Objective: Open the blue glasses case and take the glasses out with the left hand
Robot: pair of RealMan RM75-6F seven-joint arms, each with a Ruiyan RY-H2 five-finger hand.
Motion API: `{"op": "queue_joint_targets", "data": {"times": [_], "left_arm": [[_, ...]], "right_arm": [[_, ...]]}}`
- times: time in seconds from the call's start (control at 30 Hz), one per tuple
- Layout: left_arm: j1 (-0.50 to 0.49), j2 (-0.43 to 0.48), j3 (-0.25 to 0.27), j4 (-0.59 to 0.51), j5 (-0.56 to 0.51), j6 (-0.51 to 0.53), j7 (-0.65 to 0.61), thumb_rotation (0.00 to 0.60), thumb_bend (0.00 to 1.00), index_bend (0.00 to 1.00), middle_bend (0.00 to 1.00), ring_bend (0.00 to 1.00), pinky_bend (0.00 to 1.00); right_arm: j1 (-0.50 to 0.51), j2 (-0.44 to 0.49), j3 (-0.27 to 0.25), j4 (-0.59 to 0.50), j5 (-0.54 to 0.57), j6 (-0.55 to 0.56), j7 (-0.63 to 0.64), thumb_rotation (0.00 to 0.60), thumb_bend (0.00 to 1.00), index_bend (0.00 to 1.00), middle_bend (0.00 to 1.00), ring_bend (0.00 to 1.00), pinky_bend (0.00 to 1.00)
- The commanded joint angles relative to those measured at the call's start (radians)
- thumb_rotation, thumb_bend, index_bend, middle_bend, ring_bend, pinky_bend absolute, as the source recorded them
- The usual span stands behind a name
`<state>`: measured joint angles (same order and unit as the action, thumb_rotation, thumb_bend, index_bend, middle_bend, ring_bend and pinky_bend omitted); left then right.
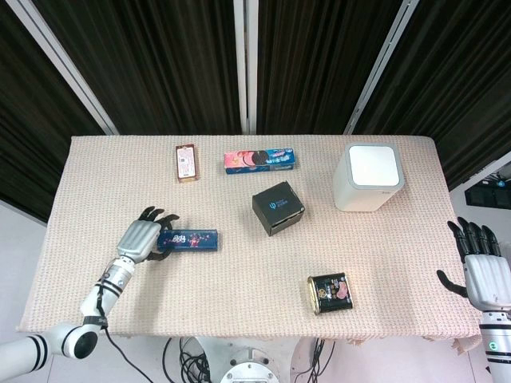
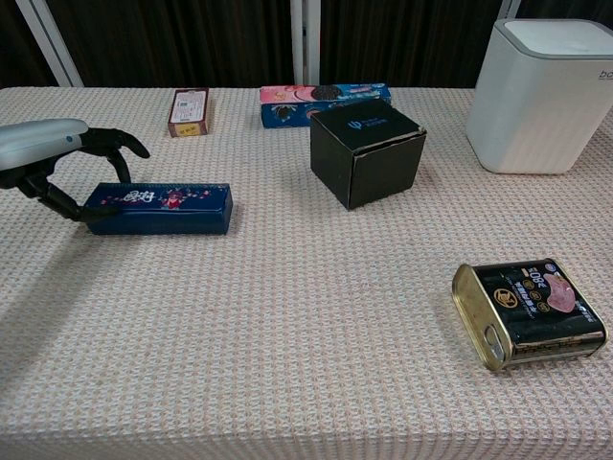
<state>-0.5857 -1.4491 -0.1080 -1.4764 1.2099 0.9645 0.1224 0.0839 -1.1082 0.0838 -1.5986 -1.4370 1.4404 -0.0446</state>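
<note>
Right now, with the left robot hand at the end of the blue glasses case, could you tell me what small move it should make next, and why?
Probably close the fingers to secure the near end of the blue glasses case. The left robot hand arches over that end, fingers spread around it, and the case lies shut and flat on the table. A steady hold seems needed before the lid can be lifted.
</note>
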Motion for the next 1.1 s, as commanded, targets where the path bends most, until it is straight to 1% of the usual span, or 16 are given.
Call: {"op": "queue_joint_targets", "data": {"times": [0.03,0.47,0.73,1.0,1.1], "left_arm": [[0.000,0.000,-0.002,0.000,-0.003,-0.001,-0.005,0.600,0.37,0.21,0.48,0.11,0.07],[0.000,0.014,-0.033,-0.023,-0.067,-0.038,-0.077,0.600,0.41,0.24,0.62,0.23,0.10],[0.002,0.046,-0.060,-0.079,-0.152,-0.090,-0.146,0.600,0.43,0.24,0.65,0.26,0.11],[0.012,0.043,-0.074,-0.091,-0.171,-0.067,-0.170,0.600,0.44,0.24,0.66,0.27,0.12],[0.013,0.043,-0.079,-0.094,-0.199,-0.074,-0.176,0.600,0.45,0.25,0.67,0.28,0.12]], "right_arm": [[0.000,-0.001,0.000,0.002,0.001,-0.001,0.001,0.600,0.17,0.00,0.00,0.00,0.00],[0.003,-0.007,0.001,0.010,0.003,-0.004,0.002,0.600,0.17,0.00,0.00,0.00,0.00],[0.006,-0.011,0.001,0.012,0.005,-0.006,-0.002,0.600,0.17,0.00,0.00,0.00,0.00],[0.009,-0.013,0.002,0.012,0.009,-0.013,-0.008,0.600,0.17,0.00,0.00,0.00,0.00],[0.009,-0.014,0.002,0.012,0.009,-0.013,-0.010,0.600,0.17,0.00,0.00,0.00,0.00]]}}
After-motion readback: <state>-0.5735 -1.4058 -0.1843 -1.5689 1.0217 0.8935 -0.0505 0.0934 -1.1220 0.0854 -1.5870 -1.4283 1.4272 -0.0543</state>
